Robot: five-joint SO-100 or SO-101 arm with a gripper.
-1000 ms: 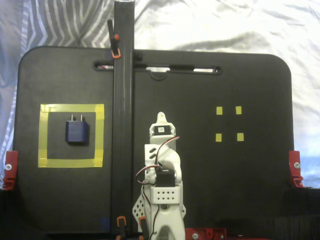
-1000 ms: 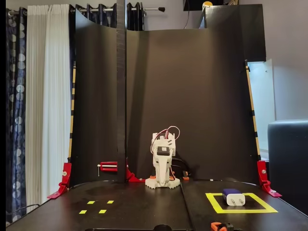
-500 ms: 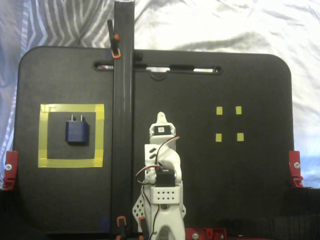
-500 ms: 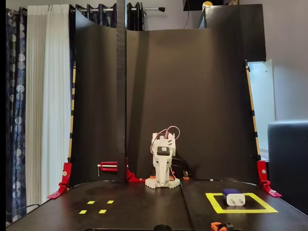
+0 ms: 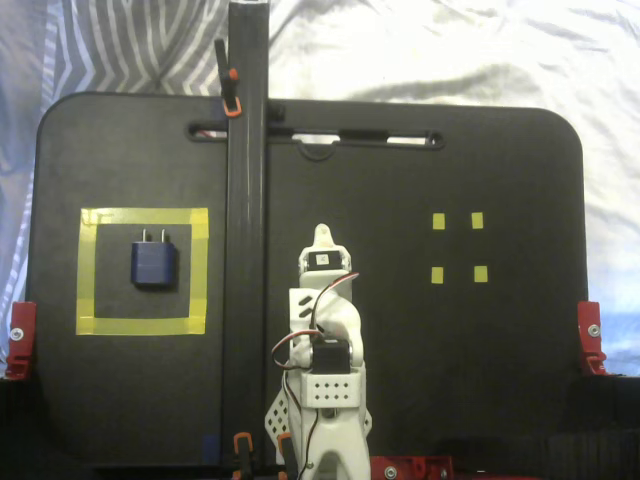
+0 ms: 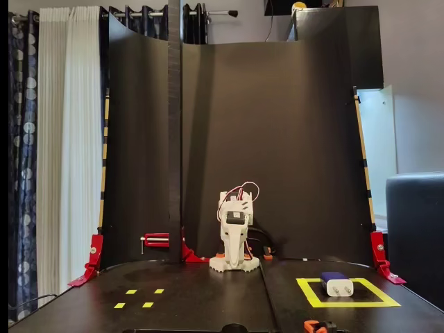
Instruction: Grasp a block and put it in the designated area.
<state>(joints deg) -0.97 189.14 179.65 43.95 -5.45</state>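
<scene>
The dark blue block (image 5: 153, 264) lies flat inside the designated area, a square of yellow tape (image 5: 143, 217) on the left of the black board, with its two prongs pointing to the far edge. From the front, the block (image 6: 336, 284) rests within the tape outline (image 6: 347, 304) at the right. My white arm is folded over its base at the board's middle. Its gripper (image 5: 321, 236) is shut with nothing in it, well apart from the block. In the front view the gripper (image 6: 233, 258) hangs down in front of the base.
A long black bar (image 5: 245, 250) clamped to the board lies between the arm and the taped square. Small yellow tape squares (image 5: 438, 222) mark the board's other side. Red clamps (image 5: 590, 335) hold the board's edges. A black backdrop (image 6: 277, 139) rises behind the arm.
</scene>
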